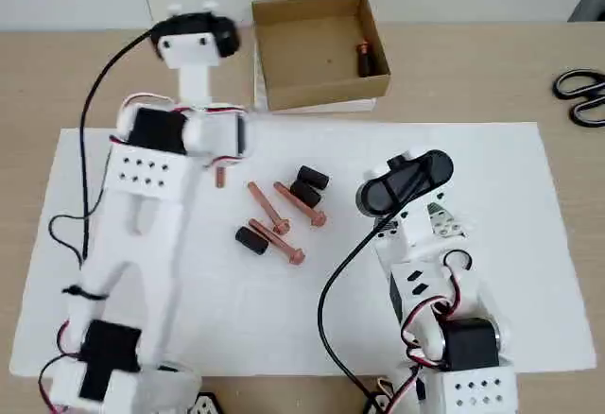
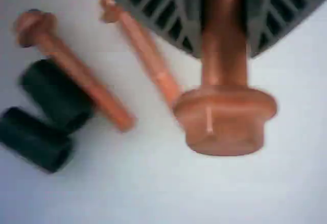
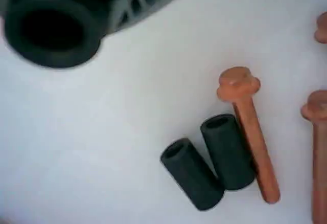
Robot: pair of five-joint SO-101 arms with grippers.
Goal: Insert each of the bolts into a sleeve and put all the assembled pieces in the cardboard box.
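My left gripper (image 2: 225, 19) is shut on a copper bolt (image 2: 225, 101) that is held level just above the white paper; from above it sits left of the loose parts (image 1: 222, 161). My right gripper (image 3: 56, 4) is shut on a black sleeve (image 3: 51, 29), open end showing, and stands right of the parts (image 1: 383, 197). Between the arms lie three copper bolts (image 1: 267, 208) (image 1: 301, 203) (image 1: 277, 241) and three black sleeves (image 1: 312, 178) (image 1: 304, 193) (image 1: 250, 240). The cardboard box (image 1: 284, 22) stands at the back with one assembled piece (image 1: 363, 58) inside.
A white paper sheet (image 1: 284, 319) covers the work area between the arms. Black scissors (image 1: 581, 95) lie on the bare table at the far right. The left arm's cable (image 1: 90, 121) loops along the paper's left side.
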